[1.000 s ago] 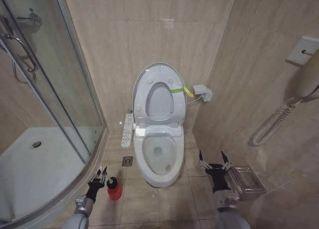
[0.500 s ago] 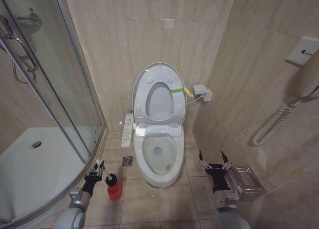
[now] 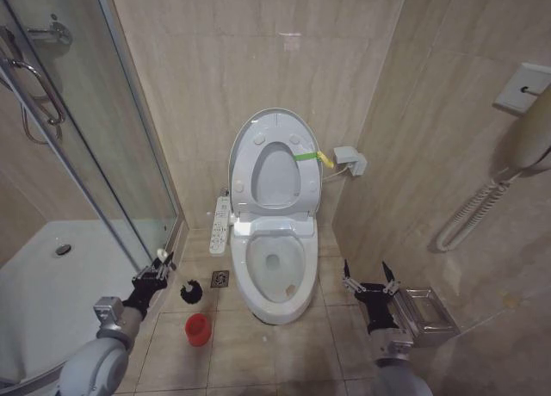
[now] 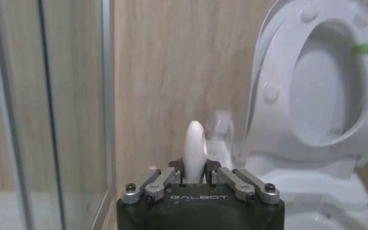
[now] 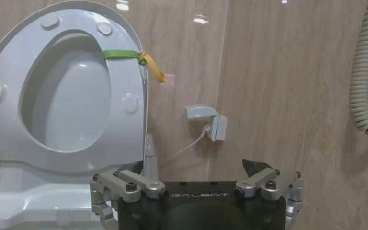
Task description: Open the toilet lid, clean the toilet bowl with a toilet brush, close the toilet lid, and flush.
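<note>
The toilet lid (image 3: 275,177) stands raised against the back wall with the seat ring in front of it, a green-and-yellow tab (image 3: 308,156) at its edge. The toilet bowl (image 3: 275,271) lies uncovered below. My left gripper (image 3: 157,268) hovers left of the bowl, shut on the toilet brush (image 3: 189,290), whose black head hangs above the floor. The brush's red holder (image 3: 198,329) stands alone on the tiles below it. In the left wrist view the gripper (image 4: 194,168) clamps the white handle (image 4: 194,141). My right gripper (image 3: 368,281) waits open to the right of the bowl; the right wrist view shows the gripper (image 5: 190,168) facing the wall to the right of the lid.
A glass shower enclosure (image 3: 95,155) closes off the left side. A floor drain (image 3: 219,279) and the long button panel (image 3: 220,225) sit left of the bowl. A metal tray (image 3: 428,314) and a handset with coiled cord (image 3: 482,207) hang on the right wall.
My left gripper has lifted the brush out of the red holder and carried it up and to the left. The holder stays on the floor. The right arm has not moved.
</note>
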Robot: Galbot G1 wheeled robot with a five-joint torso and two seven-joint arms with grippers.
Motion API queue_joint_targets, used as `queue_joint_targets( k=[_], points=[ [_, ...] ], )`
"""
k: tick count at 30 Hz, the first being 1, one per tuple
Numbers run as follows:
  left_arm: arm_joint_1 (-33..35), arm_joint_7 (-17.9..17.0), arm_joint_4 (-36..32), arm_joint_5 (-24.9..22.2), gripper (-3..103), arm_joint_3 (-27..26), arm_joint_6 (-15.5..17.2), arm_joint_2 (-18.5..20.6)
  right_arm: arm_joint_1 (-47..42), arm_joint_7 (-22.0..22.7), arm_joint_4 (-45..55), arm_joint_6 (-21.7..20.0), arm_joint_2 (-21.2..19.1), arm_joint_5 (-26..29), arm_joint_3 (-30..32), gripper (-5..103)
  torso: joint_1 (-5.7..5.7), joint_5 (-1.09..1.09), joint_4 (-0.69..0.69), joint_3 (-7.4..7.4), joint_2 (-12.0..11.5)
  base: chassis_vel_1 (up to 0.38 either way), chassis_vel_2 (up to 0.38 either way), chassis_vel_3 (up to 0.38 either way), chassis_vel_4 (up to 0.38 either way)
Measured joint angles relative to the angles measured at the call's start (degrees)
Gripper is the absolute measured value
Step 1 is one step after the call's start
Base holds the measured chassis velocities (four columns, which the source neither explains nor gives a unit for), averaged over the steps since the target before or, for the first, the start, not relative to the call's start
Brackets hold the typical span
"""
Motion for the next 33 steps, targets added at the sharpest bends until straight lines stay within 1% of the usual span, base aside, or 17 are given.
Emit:
queue_joint_targets(
  k=[1,6,8,12,15,17,19,22,24,25,26,27,28,30,33],
  points=[
    [0.49,-0.24,-2.21,-0.6,22,-0.56,0.54,0.62,0.0,0.0,0.0,0.0,0.0,0.0,0.0,100,0.0,0.0,0.0,0.0,0.0,0.0,0.0,0.0,0.0],
    [1.18,-0.32,-5.22,-1.17,22,-0.99,0.73,1.39,0.0,0.0,0.0,0.0,0.0,0.0,0.0,100,0.0,0.0,0.0,0.0,0.0,0.0,0.0,0.0,0.0],
    [1.39,-0.29,-7.8,-1.51,22,-1.04,1.12,1.51,0.0,0.0,0.0,0.0,0.0,0.0,0.0,100,0.0,0.0,0.0,0.0,0.0,0.0,0.0,0.0,0.0],
    [1.01,0.12,-9.32,-1.74,22,-0.56,1.17,1.58,0.0,0.0,0.0,0.0,0.0,0.0,0.0,100,0.0,0.0,0.0,0.0,0.0,0.0,0.0,0.0,0.0],
    [0.01,1.26,-9.45,-1.89,22,0.25,0.54,2.35,0.0,0.0,0.0,0.0,0.0,0.0,0.0,100,0.0,0.0,0.01,0.0,0.0,0.0,0.0,0.0,0.0],
    [-1.3,2.62,-8.98,-3.03,22,0.79,-0.71,3.32,0.0,0.0,0.0,0.0,0.0,0.0,0.0,100,0.0,0.0,0.0,0.0,0.0,0.0,0.0,0.0,0.0],
    [-1.9,3.07,-8.66,-3.53,22,0.99,-1.09,3.74,0.0,0.0,0.0,0.0,0.0,0.0,0.0,100,0.0,0.0,0.0,0.0,0.0,0.0,0.0,0.0,0.0],
    [-5.31,4.92,-6.28,-6.19,22,2.67,-3.0,6.0,0.0,0.0,0.0,0.0,0.0,0.0,0.0,100,0.0,-0.01,0.0,0.0,0.0,0.0,0.0,0.0,0.0],
    [-5.7,5.09,-5.95,-6.46,22,2.89,-3.18,6.21,0.0,0.0,0.0,0.0,0.0,0.0,0.0,100,0.0,0.0,0.0,0.0,0.0,0.0,0.0,0.0,0.0],
    [-6.72,5.5,-5.09,-7.08,22,3.5,-3.66,6.7,0.0,0.0,0.0,0.0,0.0,0.0,0.0,100,0.0,0.0,0.0,0.0,0.0,0.0,0.0,0.0,0.0],
    [-8.87,6.65,-3.15,-8.08,22,4.8,-4.77,7.33,0.0,0.0,0.0,0.0,0.0,0.0,0.0,100,0.0,0.0,0.01,0.0,0.0,0.0,0.0,0.0,0.0],
    [-10.26,7.58,-1.93,-8.57,22,5.67,-5.57,7.55,0.0,0.0,0.0,0.0,0.0,0.0,0.0,100,0.0,0.0,0.01,0.0,0.0,0.0,0.0,0.0,0.0],
    [-10.26,7.58,-1.93,-8.57,22,5.67,-5.57,7.55,0.0,0.0,0.0,0.0,0.0,0.0,0.0,100,0.0,0.0,0.01,0.0,0.0,0.0,0.0,0.0,0.0],
    [-13.62,9.25,0.64,-9.21,22,8.09,-7.11,7.75,0.0,0.0,0.0,0.0,0.0,0.0,0.0,100,0.0,-0.01,0.0,0.0,0.0,0.0,0.0,0.0,0.0],
    [-15.99,9.6,2.13,-9.66,22,9.94,-7.53,7.72,0.0,0.0,0.0,0.0,0.0,0.0,0.0,100,0.0,-0.01,0.0,0.01,-0.01,0.0,0.0,0.0,0.0]
  ],
)
